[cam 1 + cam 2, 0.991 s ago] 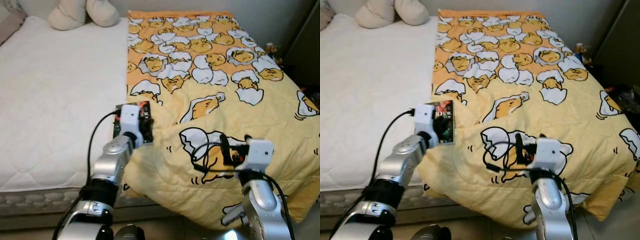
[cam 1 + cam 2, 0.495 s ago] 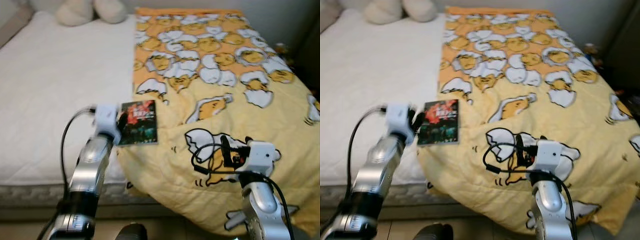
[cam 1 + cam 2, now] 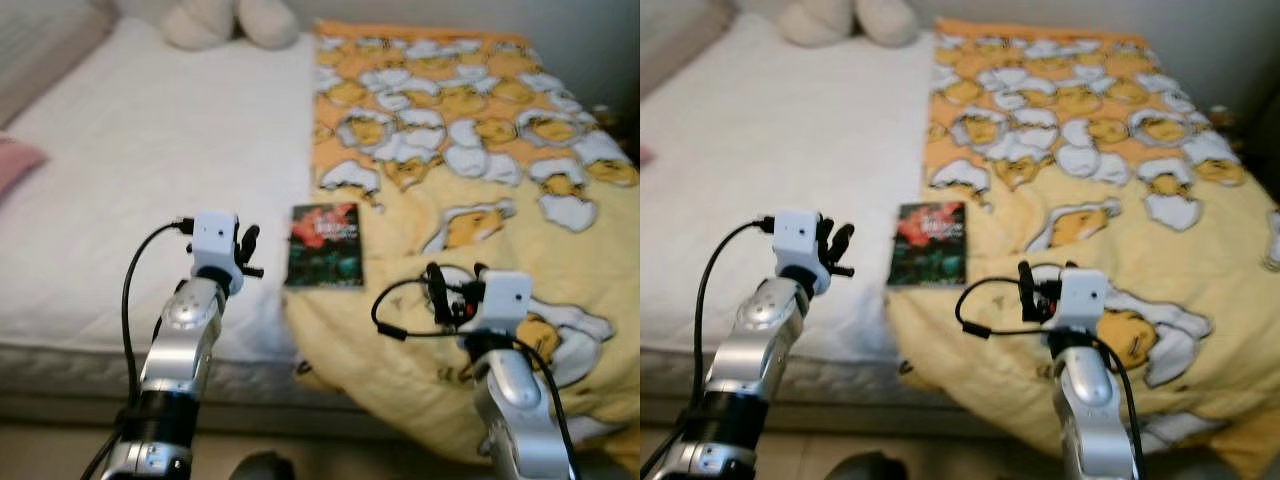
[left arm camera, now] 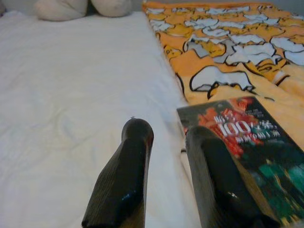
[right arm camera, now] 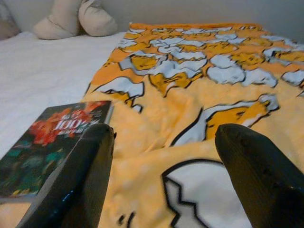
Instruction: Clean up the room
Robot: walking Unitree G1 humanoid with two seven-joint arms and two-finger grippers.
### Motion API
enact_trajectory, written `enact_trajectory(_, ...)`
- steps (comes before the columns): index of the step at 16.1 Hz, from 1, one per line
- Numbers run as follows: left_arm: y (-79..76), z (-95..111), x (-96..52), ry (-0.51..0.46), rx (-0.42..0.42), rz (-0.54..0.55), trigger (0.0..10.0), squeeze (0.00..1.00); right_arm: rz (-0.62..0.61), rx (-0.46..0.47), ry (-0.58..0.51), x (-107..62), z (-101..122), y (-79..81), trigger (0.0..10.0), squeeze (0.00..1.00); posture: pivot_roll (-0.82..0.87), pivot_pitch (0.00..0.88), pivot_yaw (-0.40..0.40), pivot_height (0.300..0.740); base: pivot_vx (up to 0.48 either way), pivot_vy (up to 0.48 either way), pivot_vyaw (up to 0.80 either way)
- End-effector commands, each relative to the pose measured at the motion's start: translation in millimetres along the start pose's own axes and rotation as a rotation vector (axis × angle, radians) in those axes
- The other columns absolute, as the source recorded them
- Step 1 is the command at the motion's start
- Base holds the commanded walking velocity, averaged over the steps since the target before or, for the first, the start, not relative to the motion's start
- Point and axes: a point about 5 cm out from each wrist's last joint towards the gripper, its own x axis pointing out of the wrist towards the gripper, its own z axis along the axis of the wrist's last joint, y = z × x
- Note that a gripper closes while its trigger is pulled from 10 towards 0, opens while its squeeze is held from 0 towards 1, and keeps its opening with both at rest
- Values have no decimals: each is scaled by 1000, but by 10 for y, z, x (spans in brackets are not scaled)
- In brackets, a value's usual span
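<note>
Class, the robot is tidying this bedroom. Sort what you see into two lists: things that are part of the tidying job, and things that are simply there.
Part of the job:
- book, lying at the edge of the yellow blanket
- yellow blanket, spread over one side of the bed
- left gripper, open, beside the book
- right gripper, open

Simply there:
- white mattress
- cream plush toy

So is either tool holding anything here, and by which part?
Nothing is held. The left tool is open beside the book, the right tool open above the blanket.
</note>
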Motion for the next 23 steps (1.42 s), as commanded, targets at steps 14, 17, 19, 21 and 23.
enact_trajectory(14,-104,134,218,0,51,-93,10000,0,-66,-9,29,-172,-89,-29,10000,94,15,96,54,740,0,0,162)
enact_trajectory(17,-129,125,232,4,49,-102,10000,0,-63,-16,18,-206,-82,-10,10000,90,10,104,56,740,0,0,-392)
enact_trajectory(19,-130,127,252,2,-5,-92,10000,0,-62,-17,21,-232,-87,-2,10000,90,8,110,55,740,259,0,0)
enact_trajectory(21,-145,133,303,10,-24,-76,10000,0,-59,-19,22,-234,-84,-2,10000,90,6,114,54,740,472,0,0)
enact_trajectory(23,-207,208,339,-24,4,-90,10000,0,-53,-20,23,-245,-75,1,10000,94,0,118,53,740,480,0,0)
